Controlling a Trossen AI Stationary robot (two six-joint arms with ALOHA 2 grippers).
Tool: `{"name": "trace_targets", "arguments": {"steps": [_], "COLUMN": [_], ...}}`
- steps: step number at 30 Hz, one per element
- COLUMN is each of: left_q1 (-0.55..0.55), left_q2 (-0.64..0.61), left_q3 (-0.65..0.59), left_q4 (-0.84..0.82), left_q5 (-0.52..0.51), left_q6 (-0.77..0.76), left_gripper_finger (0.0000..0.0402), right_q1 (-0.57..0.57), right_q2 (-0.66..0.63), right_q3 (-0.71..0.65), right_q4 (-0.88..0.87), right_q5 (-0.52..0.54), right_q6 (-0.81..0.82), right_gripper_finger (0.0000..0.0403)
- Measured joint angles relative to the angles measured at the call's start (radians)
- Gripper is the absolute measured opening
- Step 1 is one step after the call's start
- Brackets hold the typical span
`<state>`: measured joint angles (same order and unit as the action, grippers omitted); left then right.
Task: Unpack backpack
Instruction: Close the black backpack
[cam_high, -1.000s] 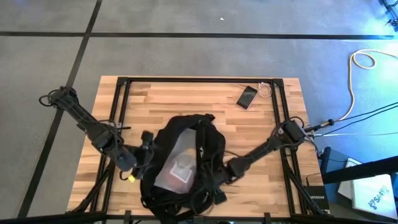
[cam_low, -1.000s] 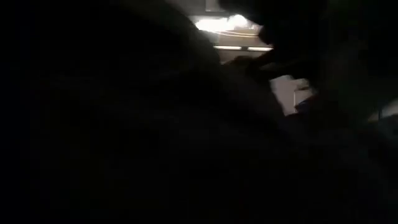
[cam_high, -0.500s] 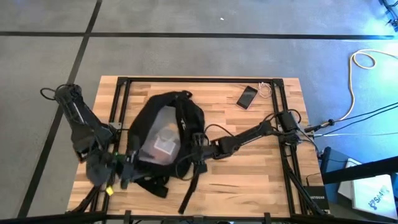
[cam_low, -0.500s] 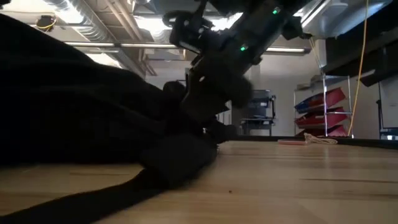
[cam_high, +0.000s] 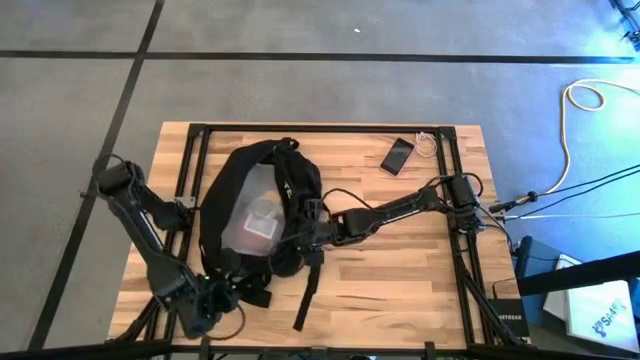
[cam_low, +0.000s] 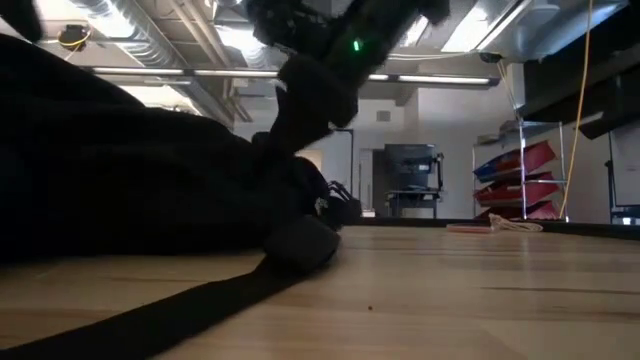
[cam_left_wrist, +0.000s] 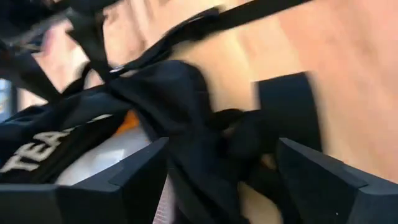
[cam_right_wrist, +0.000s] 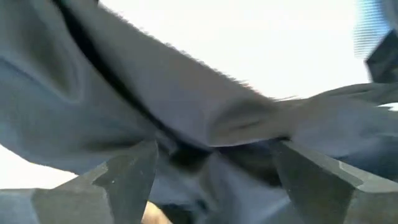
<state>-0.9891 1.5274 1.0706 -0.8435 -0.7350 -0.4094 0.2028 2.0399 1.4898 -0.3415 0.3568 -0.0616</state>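
While spreading the mouth, pull only on fabric and draw outward evenly, so as to bare the clear pouch (cam_high: 255, 215) inside without tipping it. Best to keep the backpack (cam_high: 290, 175) flat and away from the table (cam_high: 400, 290) edge; lies on the left-middle of the table, opening upward, one strap trailing toward the near side. At its near left corner, left tool (cam_high: 225, 297): spread wide and empty over a thick bunch of black fabric. At its right rim, right tool (cam_high: 308, 228): likewise wide, open at a fold of the same backpack. Probably worth freeing one tool afterwards to reach in for the pouch.
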Motion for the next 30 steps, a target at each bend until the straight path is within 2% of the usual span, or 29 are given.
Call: {"name": "trace_targets", "arguments": {"steps": [4,6,11,13,19,22,23,27,30], "left_q1": [0.036,0.055,0.084,0.085,0.032,0.005,0.001,0.000,0.005], "left_q2": [0.049,0.054,0.054,0.054,0.046,0.046,0.046,0.046,0.046], "left_q3": [0.000,0.000,0.000,0.000,0.000,0.000,0.000,0.000,0.000], "left_q4": [-0.092,-0.130,-0.181,-0.195,-0.207,-0.214,-0.209,-0.184,-0.184], "left_q5": [-0.093,-0.103,-0.102,-0.100,-0.124,-0.139,-0.140,-0.140,-0.138], "left_q6": [-0.111,-0.163,-0.257,-0.277,-0.343,-0.375,-0.386,-0.395,-0.403], "left_gripper_finger": [0.0279,0.0279,0.0279,0.0279,0.0279,0.0279,0.0279,0.0279,0.0279], "right_q1": [-0.001,-0.002,-0.037,-0.078,-0.294,-0.402,-0.427,-0.506,-0.552], "right_q2": [-0.003,-0.002,-0.003,-0.003,-0.002,-0.002,-0.002,0.021,0.062], "right_q3": [0.134,0.190,0.304,0.330,0.329,0.328,0.328,0.330,0.328], "right_q4": [-0.213,-0.294,-0.338,-0.339,-0.360,-0.342,-0.324,-0.247,-0.199], "right_q5": [0.002,0.015,0.217,0.225,0.122,-0.062,-0.105,-0.154,-0.289], "right_q6": [0.041,0.062,0.034,0.024,-0.040,-0.116,-0.152,-0.360,-0.518], "right_gripper_finger": [0.0298,0.0298,0.0298,0.0298,0.0298,0.0298,0.0298,0.0298,0.0298]}}
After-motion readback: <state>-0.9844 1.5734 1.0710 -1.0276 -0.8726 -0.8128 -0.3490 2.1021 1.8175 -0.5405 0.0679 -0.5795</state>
